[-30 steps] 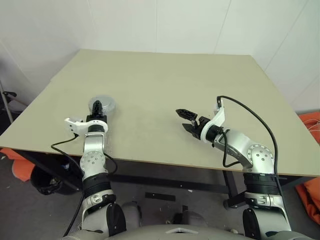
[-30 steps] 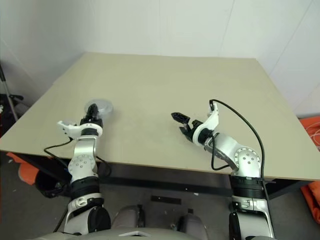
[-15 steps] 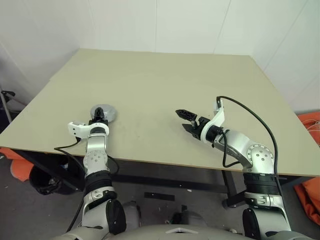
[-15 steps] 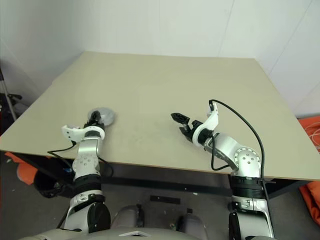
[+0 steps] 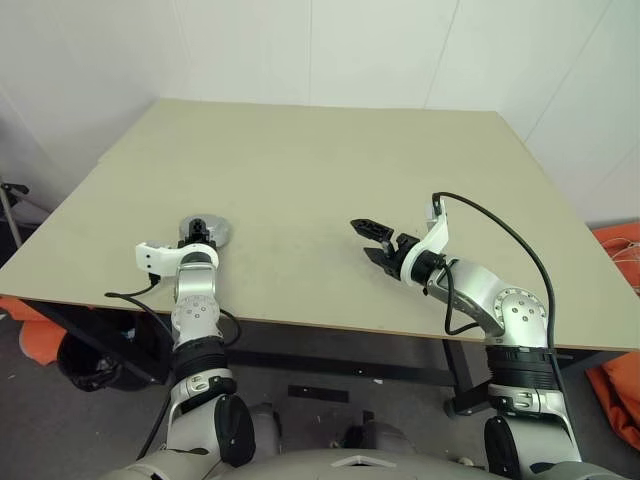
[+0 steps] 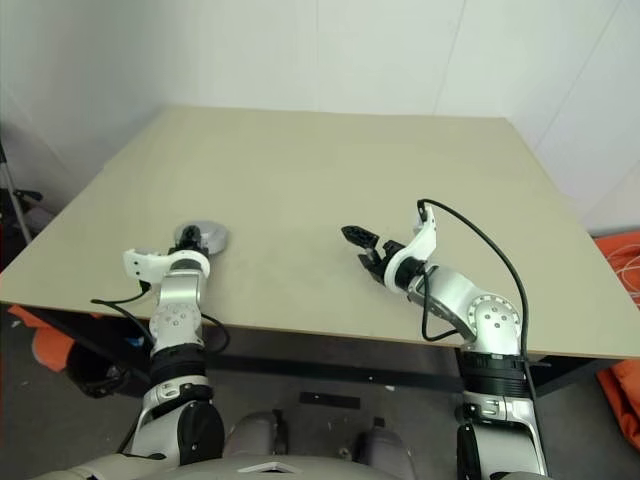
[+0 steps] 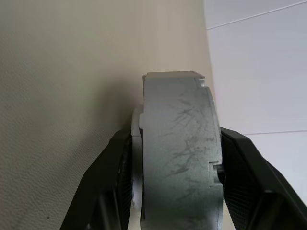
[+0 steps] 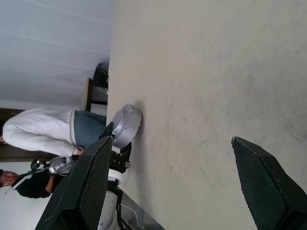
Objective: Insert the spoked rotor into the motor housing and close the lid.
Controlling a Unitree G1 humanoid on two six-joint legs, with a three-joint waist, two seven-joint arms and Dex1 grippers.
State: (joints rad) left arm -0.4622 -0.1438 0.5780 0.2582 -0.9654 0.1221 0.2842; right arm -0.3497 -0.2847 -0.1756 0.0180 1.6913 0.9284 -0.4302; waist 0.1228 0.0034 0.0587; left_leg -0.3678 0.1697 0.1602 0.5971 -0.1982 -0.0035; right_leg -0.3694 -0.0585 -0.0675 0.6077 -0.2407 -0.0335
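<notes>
The motor housing (image 7: 177,139), a short grey scratched metal cylinder, is seen edge-on with one black finger on each side. My left gripper (image 5: 199,233) is shut on it near the table's left front edge. The housing's flat face lies close against the table top; whether it touches I cannot tell. My right gripper (image 5: 362,240) hovers open over the middle front of the table, nothing between its fingers (image 8: 96,182), pointing left toward the housing (image 8: 125,125). The spoked rotor and the lid are out of view.
The beige table (image 5: 330,160) runs back to white walls. Its front edge lies just behind both wrists. A person in a white top (image 8: 43,132) stands beyond the table's left side. Orange items (image 5: 622,250) lie on the floor at the right.
My left wrist has turned and the housing has come down flatter toward the table, nearer the front edge. The right arm has kept still.
</notes>
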